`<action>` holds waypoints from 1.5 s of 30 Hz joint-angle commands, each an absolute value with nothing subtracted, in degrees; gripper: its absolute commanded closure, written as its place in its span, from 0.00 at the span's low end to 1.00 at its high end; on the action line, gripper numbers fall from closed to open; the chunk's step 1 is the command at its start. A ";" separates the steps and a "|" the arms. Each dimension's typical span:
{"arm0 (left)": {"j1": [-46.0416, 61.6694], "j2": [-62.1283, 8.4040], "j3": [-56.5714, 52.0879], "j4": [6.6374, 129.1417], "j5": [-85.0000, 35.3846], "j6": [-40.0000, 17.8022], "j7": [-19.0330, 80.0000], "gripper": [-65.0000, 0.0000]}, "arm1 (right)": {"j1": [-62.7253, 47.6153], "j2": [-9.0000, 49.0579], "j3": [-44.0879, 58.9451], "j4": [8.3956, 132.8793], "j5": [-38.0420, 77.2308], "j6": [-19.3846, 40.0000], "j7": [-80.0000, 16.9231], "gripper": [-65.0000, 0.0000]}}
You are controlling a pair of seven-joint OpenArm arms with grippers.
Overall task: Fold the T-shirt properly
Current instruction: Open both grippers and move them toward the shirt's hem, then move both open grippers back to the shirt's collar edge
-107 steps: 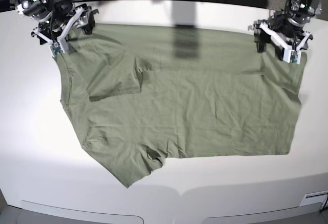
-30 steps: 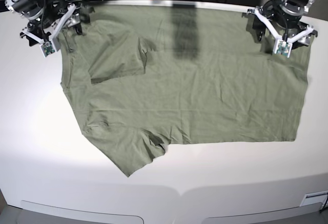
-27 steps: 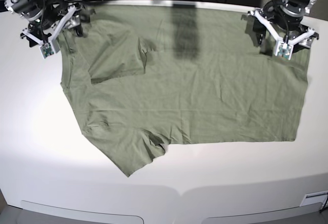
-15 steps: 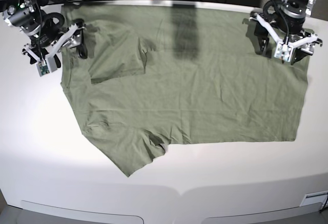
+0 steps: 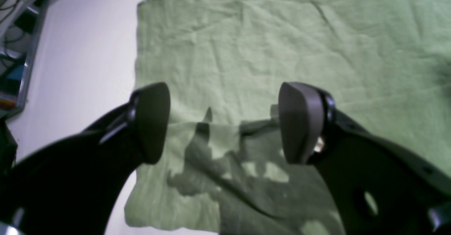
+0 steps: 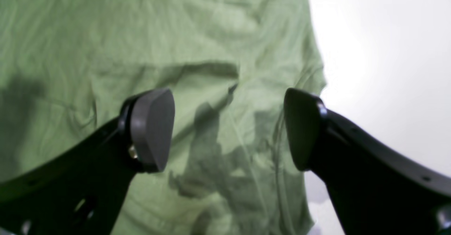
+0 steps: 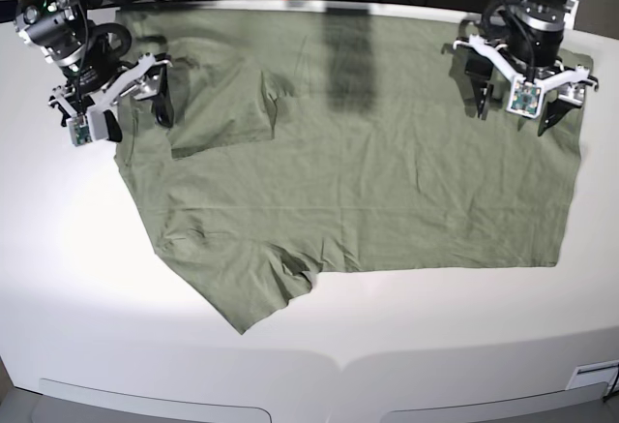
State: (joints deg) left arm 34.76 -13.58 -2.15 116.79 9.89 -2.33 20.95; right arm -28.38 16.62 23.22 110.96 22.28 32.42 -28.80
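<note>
Two robot arms hover over a sage-green T-shirt (image 7: 358,162) spread flat and wrinkled on a white counter (image 7: 58,278), neither holding any cloth. The left gripper (image 7: 522,104) stands with its jaws wide apart above the hem end, the cloth's side edge just outside one fingertip (image 5: 151,122) in the wrist view. The right gripper (image 7: 121,108), likewise spread wide and empty, hangs over the shoulder end, one pad (image 6: 151,129) above the fabric and the other close to the garment's edge, where bare counter begins. A sleeve (image 7: 218,113) lies folded in over the body just inboard of the right gripper.

The shirt's long axis runs from one gripper to the other, so each arm sits nearest its own end and the fabric lies directly beneath and toward the near side of both. Any lengthwise fold would likely need both to pinch their edges together.
</note>
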 commanded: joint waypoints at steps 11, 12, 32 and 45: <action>28.10 -14.02 -2.33 117.84 10.31 -1.93 18.00 0.30 | -18.94 15.77 23.62 111.94 29.39 32.58 -28.18 0.27; 26.70 -14.02 -2.33 117.84 10.31 -1.93 18.35 0.30 | -17.76 15.20 23.62 111.94 29.39 32.60 -29.19 0.27; -4.25 -21.61 -2.33 102.83 2.44 -15.22 25.87 0.30 | 0.03 8.25 13.19 111.94 28.51 32.67 -43.77 0.27; -34.70 -30.81 -2.33 56.53 -7.62 -28.05 24.47 0.30 | 4.43 8.19 5.50 111.90 25.06 32.60 -45.30 0.27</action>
